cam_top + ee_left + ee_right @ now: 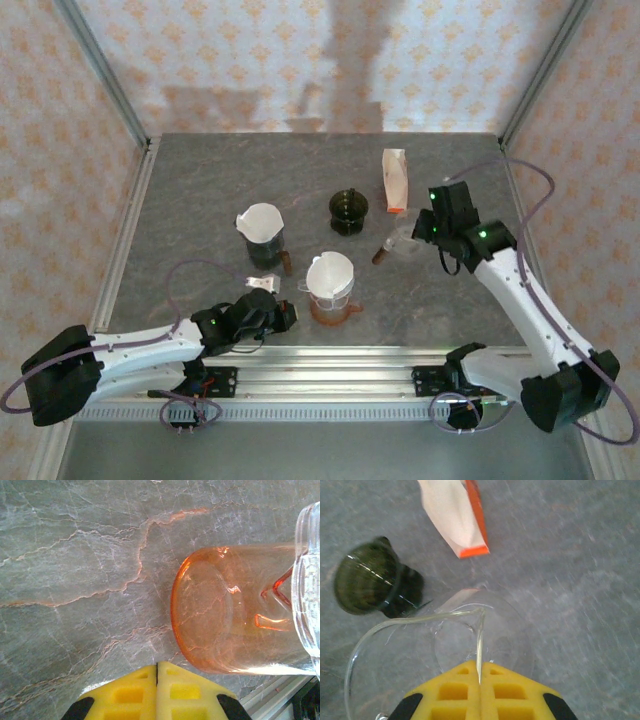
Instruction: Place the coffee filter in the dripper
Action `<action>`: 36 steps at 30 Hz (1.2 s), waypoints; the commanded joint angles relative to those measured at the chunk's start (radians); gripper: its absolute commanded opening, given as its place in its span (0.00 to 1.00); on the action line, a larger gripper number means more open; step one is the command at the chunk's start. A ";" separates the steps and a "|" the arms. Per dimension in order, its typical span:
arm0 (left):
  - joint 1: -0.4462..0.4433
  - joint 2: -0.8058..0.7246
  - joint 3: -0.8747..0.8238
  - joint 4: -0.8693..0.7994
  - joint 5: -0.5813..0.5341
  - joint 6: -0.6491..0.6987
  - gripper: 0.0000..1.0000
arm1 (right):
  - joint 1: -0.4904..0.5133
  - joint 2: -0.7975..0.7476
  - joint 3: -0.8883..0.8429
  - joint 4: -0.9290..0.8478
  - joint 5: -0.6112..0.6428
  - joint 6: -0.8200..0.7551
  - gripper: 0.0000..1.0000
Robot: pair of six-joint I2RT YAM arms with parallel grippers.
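Lying shut and empty, left gripper [157, 680] is the nearer claw; coffee filter [330, 272] stands mouth-up over the orange cup [335, 310] at its twelve o'clock in the top view; right gripper [480, 680] pinches the clear jug [400, 241] rim.

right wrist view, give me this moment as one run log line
right gripper: shut on clear jug rim | jug: no filter inside | left gripper: shut, empty, near orange cup | white packet: on table

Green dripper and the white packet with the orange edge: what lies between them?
Nothing: only bare grey table separates the green dripper from the white packet, as the right wrist view shows.
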State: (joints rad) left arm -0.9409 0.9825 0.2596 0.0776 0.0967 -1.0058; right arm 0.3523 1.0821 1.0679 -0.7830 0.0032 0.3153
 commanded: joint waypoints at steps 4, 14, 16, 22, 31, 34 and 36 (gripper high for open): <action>-0.005 -0.031 -0.003 0.010 -0.016 0.002 0.02 | 0.003 -0.110 -0.184 -0.002 0.022 0.100 0.00; -0.005 -0.016 0.017 0.008 -0.010 0.016 0.02 | 0.001 -0.117 -0.336 0.054 0.043 0.148 0.00; -0.004 -0.008 0.020 0.012 -0.009 0.016 0.02 | 0.001 -0.118 -0.347 0.057 0.055 0.158 0.09; -0.005 0.015 0.025 0.025 -0.003 0.013 0.02 | 0.002 -0.125 -0.347 0.057 0.052 0.158 0.53; -0.004 0.021 0.044 0.004 -0.003 0.022 0.02 | 0.002 -0.249 -0.261 0.014 -0.011 0.120 0.62; -0.005 0.022 0.047 0.000 -0.003 0.025 0.05 | 0.011 -0.295 -0.256 0.031 -0.139 0.099 0.48; -0.010 0.024 0.050 -0.005 -0.008 0.026 0.05 | 0.060 -0.327 -0.274 0.040 -0.178 0.108 0.44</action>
State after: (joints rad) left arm -0.9409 0.9997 0.2836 0.0795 0.0975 -0.9966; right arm 0.3664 0.7887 0.7879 -0.7403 -0.0799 0.4347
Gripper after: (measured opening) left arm 0.053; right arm 0.452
